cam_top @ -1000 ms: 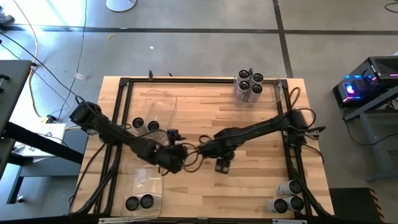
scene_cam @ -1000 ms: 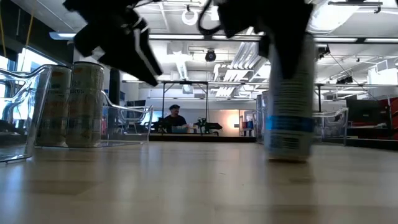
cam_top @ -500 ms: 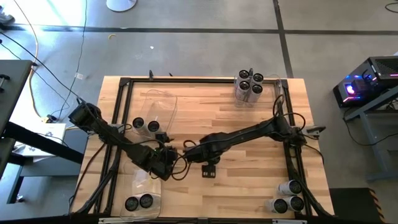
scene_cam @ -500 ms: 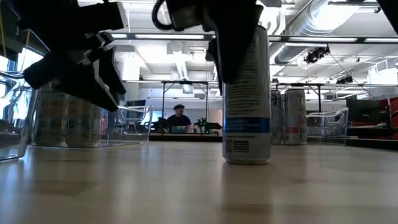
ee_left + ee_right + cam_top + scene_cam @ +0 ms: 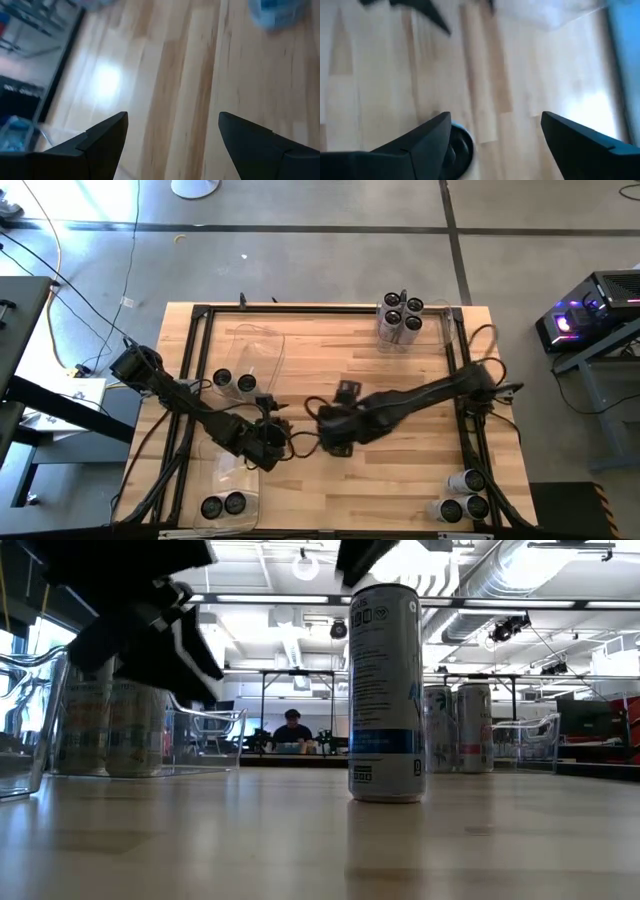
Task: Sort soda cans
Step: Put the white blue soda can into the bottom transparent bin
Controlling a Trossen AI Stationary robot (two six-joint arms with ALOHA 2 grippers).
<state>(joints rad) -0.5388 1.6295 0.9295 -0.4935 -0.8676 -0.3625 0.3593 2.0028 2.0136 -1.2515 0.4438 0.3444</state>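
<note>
A tall silvery-white soda can [image 5: 385, 690] with a blue band stands upright on its base on the wooden table [image 5: 400, 370], near the middle. My right gripper [image 5: 496, 117] hangs open just above it and touches nothing. The can's rim [image 5: 462, 145] shows beside one finger. In the high view the right gripper [image 5: 328, 440] hides the can. My left gripper [image 5: 172, 116] is open over bare wood, left of the can [image 5: 277, 12]; from above the left gripper [image 5: 265, 442] sits low, angled down.
A clear bin [image 5: 255, 360] at the left holds two cans [image 5: 233, 381]. Another bin [image 5: 228, 480] at the near left holds two cans [image 5: 224, 505]. Several dark-topped cans [image 5: 402, 318] stand at the far right, and three cans [image 5: 462, 496] at the near right. A black frame [image 5: 190, 380] rims the table.
My right gripper has carried the can toward the table's left, set it upright, let go and risen above it, tipping more downward. My left gripper has drawn a little toward the table's left and sunk slightly.
</note>
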